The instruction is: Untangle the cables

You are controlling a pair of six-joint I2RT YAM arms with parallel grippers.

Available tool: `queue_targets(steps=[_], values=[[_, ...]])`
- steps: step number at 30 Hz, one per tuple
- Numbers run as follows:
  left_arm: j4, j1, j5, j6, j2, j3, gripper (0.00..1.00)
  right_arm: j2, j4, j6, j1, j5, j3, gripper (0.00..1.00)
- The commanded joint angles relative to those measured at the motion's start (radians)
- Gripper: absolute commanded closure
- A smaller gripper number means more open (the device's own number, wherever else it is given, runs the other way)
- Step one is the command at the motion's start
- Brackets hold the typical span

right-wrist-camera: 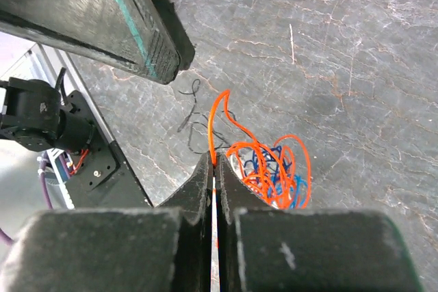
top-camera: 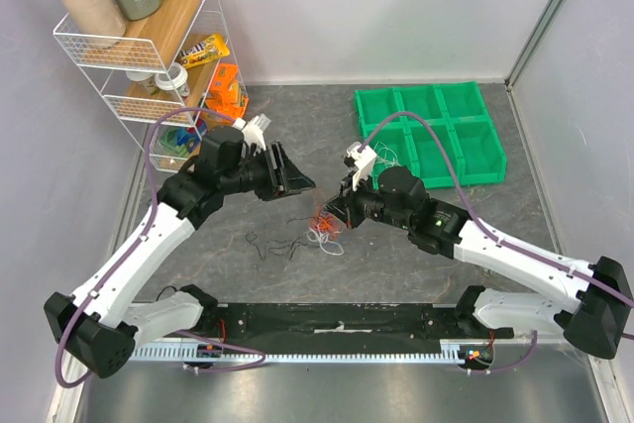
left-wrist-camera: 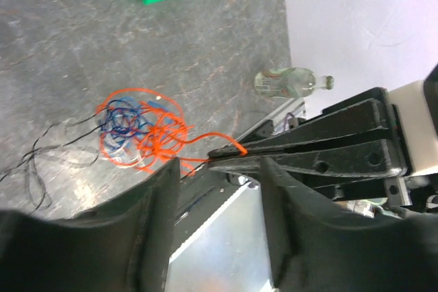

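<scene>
The cables [top-camera: 323,227] hang in one small loopy bunch above the grey, stone-patterned table [top-camera: 297,116], on the near side of the green bin [top-camera: 431,131] and a little to its left, toward the arm bases. They are very thin and springy. Orange, blue and white loops are wound into each other, and a black wire [top-camera: 263,243] trails on the side of the bunch away from the bin. The right gripper [right-wrist-camera: 213,163] reaches in from the bin side with its jaws pressed together on one orange strand [right-wrist-camera: 212,135], which rises from the bunch in a stiff curl. I judge it is held so in order to draw this strand free while the rest hangs by its own weight. The left gripper [top-camera: 294,177] hangs just beyond the bunch, opposite the bin. Its hard black fingers are half open with nothing between them, probably ready to pin or take another loop.
</scene>
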Motion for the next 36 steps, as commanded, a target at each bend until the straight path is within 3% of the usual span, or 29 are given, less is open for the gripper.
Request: queue_targets(steps=[1,3,4,7,9,17,22,26,29,31,32,36], values=[[-0.123,0.003,-0.075,0.121,-0.049,-0.033,0.53,-0.012,0.034,0.067,-0.003,-0.018,0.007,1.00],[-0.093,0.005,-0.038,0.065,-0.072,-0.106,0.61,-0.001,0.034,0.081,-0.011,-0.043,0.025,1.00],[-0.062,0.005,-0.018,0.034,-0.080,-0.141,0.60,0.006,0.034,0.084,-0.011,-0.052,0.036,1.00],[0.045,0.005,0.065,-0.053,-0.110,-0.241,0.46,0.023,0.034,0.102,-0.015,-0.058,0.058,1.00],[0.084,0.003,0.075,-0.081,-0.130,-0.280,0.44,0.028,0.034,0.112,-0.020,-0.057,0.064,1.00],[0.123,-0.003,0.169,-0.061,-0.048,-0.311,0.42,0.033,0.044,0.142,-0.031,-0.094,0.076,1.00],[0.162,-0.015,0.154,-0.086,0.000,-0.294,0.39,0.020,0.055,0.167,-0.031,-0.097,0.056,1.00],[0.160,-0.028,0.137,-0.086,0.043,-0.283,0.50,0.020,0.081,0.173,-0.031,-0.112,0.047,1.00],[0.162,-0.035,0.138,-0.080,0.052,-0.283,0.66,0.010,0.075,0.173,-0.031,-0.086,0.047,1.00],[0.130,-0.037,0.114,-0.063,0.035,-0.286,0.86,-0.001,0.037,0.162,-0.031,-0.039,0.065,1.00],[0.081,-0.040,0.082,-0.055,0.023,-0.283,0.98,-0.012,-0.006,0.152,-0.031,0.006,0.087,1.00],[-0.088,-0.037,-0.108,-0.032,-0.038,-0.289,0.98,-0.041,-0.245,0.103,-0.032,0.434,0.205,1.00]])
